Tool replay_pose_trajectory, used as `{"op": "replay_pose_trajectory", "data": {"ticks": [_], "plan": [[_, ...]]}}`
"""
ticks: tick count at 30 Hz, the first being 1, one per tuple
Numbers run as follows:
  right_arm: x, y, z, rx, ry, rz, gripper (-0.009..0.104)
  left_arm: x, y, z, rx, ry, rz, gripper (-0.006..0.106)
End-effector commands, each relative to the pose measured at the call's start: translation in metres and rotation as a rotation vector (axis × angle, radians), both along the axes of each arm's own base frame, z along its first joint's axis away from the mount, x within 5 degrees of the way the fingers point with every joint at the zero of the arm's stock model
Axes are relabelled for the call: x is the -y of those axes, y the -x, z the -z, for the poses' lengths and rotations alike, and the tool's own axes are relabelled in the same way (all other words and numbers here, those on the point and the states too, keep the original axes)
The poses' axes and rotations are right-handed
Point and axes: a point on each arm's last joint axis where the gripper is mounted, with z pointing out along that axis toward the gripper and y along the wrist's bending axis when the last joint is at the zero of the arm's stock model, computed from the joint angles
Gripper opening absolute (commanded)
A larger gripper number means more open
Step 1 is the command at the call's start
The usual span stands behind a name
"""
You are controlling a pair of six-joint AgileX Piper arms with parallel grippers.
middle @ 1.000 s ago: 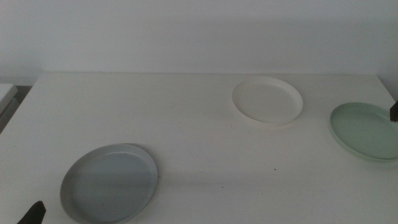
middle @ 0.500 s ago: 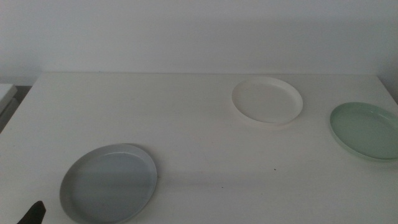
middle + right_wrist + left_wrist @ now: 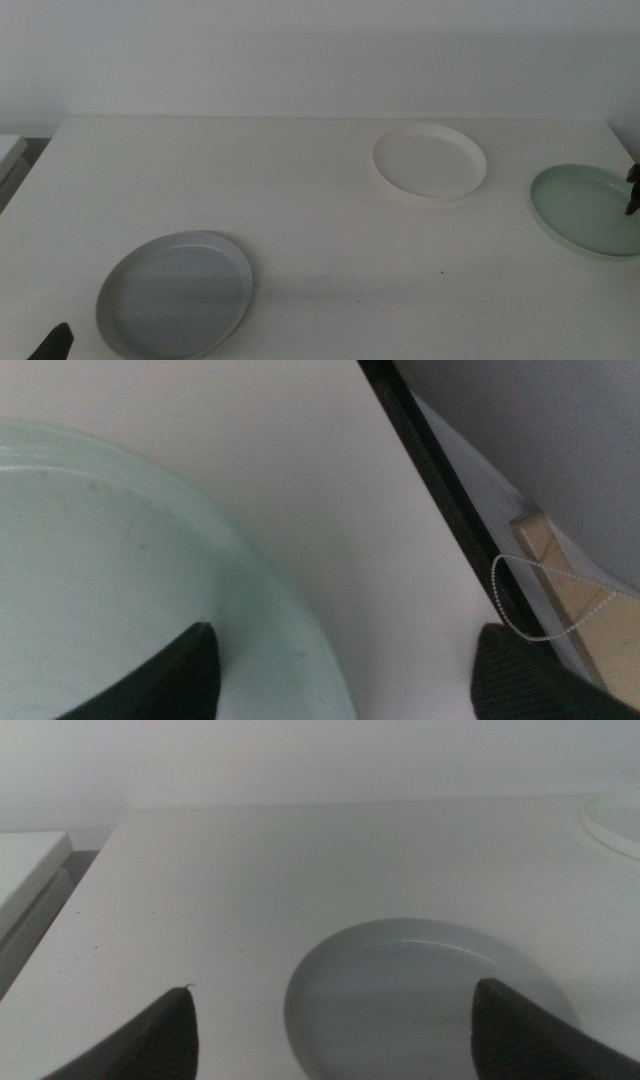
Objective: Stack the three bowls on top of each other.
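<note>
Three bowls sit apart on the white table (image 3: 300, 190): the grey bowl (image 3: 175, 295) at the near left, the white bowl (image 3: 430, 162) at the far middle-right, the mint green bowl (image 3: 585, 210) at the right edge. My right gripper (image 3: 632, 187) shows only as a dark tip over the green bowl's right rim. In the right wrist view it (image 3: 345, 630) is open, its jaws straddling that bowl's rim (image 3: 230, 550). My left gripper (image 3: 52, 342) waits at the near left corner, open (image 3: 333, 987), facing the grey bowl (image 3: 430, 995).
The table's right edge is a dark strip (image 3: 440, 490) just beyond the green bowl, with a beaded cord (image 3: 520, 600) past it. A white ledge (image 3: 10, 150) lies off the table's left side. The white bowl's rim (image 3: 615, 820) shows in the left wrist view.
The right gripper's tip left the middle view half a second ago and is back at the right edge over the green bowl. The bowls and the left gripper have not moved.
</note>
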Motion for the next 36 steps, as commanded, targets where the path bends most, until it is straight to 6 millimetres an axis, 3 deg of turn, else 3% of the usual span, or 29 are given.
{"op": "replay_pose_trajectory", "data": {"ticks": [1,6,13,15,18,21,23,25,28,30,33,36], "plan": [[0.005,-0.002,0.004,0.01,0.015,-0.005,0.061,0.0,0.0,-0.002,0.019,0.002,-0.001,0.094],[0.006,-0.004,0.009,0.012,0.016,-0.004,0.044,0.0,0.0,-0.001,0.017,0.002,-0.001,0.094],[0.005,-0.002,0.01,-0.009,0.01,-0.006,-0.002,0.0,0.0,-0.001,0.017,0.002,-0.001,0.094],[0.004,0.002,0.005,-0.042,0.013,-0.039,-0.002,0.0,0.0,-0.001,0.017,0.002,-0.001,0.094],[0.003,0.009,-0.022,-0.031,0.039,-0.067,-0.002,0.0,0.0,-0.001,0.017,0.002,-0.001,0.094],[-0.013,0.023,-0.07,0.072,0.057,-0.099,-0.002,0.0,0.0,-0.002,0.02,0.002,-0.001,0.094],[-0.044,0.032,-0.107,0.195,0.03,-0.144,-0.002,0.0,0.0,-0.002,0.02,0.002,-0.001,0.094],[-0.089,0.037,-0.138,0.311,-0.005,-0.239,-0.002,0.0,0.0,-0.002,0.02,0.002,-0.001,0.094],[-0.155,0.037,-0.156,0.356,-0.029,-0.411,-0.002,0.0,0.0,-0.002,0.02,0.002,-0.001,0.094],[-0.194,0.034,-0.153,0.349,-0.061,-0.491,-0.002,0.0,0.0,-0.002,0.02,0.002,-0.001,0.094],[-0.247,0.031,-0.133,0.317,-0.105,-0.582,-0.002,0.0,0.0,-0.002,0.02,0.002,-0.001,0.094],[-0.281,0.031,-0.108,0.261,-0.12,-0.657,-0.002,0.0,0.0,-0.002,0.02,0.002,-0.001,0.094]]}}
